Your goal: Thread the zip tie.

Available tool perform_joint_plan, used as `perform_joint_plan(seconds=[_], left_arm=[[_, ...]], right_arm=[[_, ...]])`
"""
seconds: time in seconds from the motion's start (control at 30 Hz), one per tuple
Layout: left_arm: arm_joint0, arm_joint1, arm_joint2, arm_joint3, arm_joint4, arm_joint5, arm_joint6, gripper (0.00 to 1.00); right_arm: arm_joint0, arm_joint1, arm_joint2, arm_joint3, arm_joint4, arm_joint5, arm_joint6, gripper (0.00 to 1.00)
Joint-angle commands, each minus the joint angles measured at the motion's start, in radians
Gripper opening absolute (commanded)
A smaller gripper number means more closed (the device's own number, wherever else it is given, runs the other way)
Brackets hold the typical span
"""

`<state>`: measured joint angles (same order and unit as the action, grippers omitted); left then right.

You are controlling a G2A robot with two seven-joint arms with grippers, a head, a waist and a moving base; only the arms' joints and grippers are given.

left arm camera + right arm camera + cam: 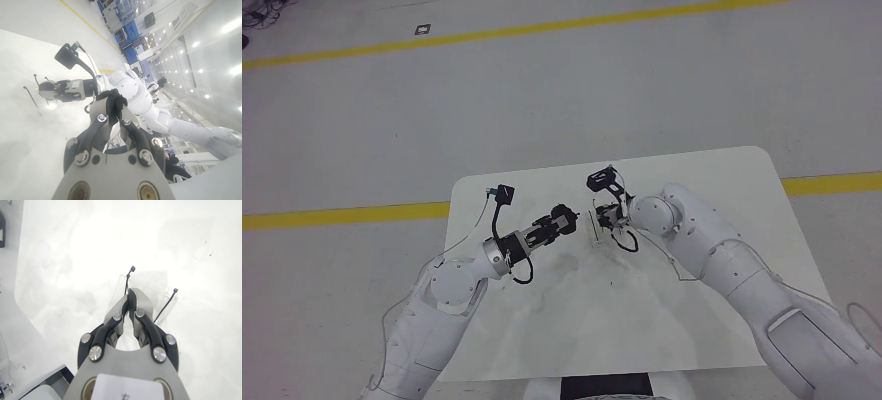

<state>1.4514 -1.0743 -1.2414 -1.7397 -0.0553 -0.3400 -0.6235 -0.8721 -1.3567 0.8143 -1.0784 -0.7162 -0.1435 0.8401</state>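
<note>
My right gripper (129, 294) is shut on a thin black zip tie (127, 283) standing in a clear plastic holder (151, 279). The tie's head sticks out beyond the fingertips, with a second small head just beside it. Another zip tie (166, 305) leans in the same holder, apart from the fingers. In the top view this gripper (604, 218) sits at the holder (593, 228) near the table's middle. My left gripper (113, 96) hovers a short way off (562, 218), pointed at the right one, its black pads pressed together. I cannot tell whether anything is between them.
The white table (712, 330) has open surface towards its near and right sides. Its far left corner (457, 185) lies close behind the left arm. In the left wrist view a longer zip tie (32, 100) slants out of the holder beside the right gripper (40, 89).
</note>
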Motion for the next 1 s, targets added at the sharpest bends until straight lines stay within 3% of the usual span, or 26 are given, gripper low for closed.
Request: perform_joint_plan(seconds=[0.0, 0.33, 0.53, 0.97], left_arm=[[0.000, 0.000, 0.000, 0.000, 0.000, 0.000, 0.000, 0.00], [0.000, 0.000, 0.000, 0.000, 0.000, 0.000, 0.000, 0.00], [0.000, 0.000, 0.000, 0.000, 0.000, 0.000, 0.000, 0.00], [0.000, 0.000, 0.000, 0.000, 0.000, 0.000, 0.000, 0.00]], right_arm=[[-0.042, 0.020, 0.052, -0.067, 0.009, -0.020, -0.005, 0.00], [-0.268, 0.101, 0.305, -0.359, 0.137, -0.197, -0.046, 0.00], [-0.351, 0.128, 0.343, -0.499, 0.212, -0.197, -0.132, 0.00], [-0.354, 0.130, 0.344, -0.504, 0.215, -0.197, -0.137, 0.00]])
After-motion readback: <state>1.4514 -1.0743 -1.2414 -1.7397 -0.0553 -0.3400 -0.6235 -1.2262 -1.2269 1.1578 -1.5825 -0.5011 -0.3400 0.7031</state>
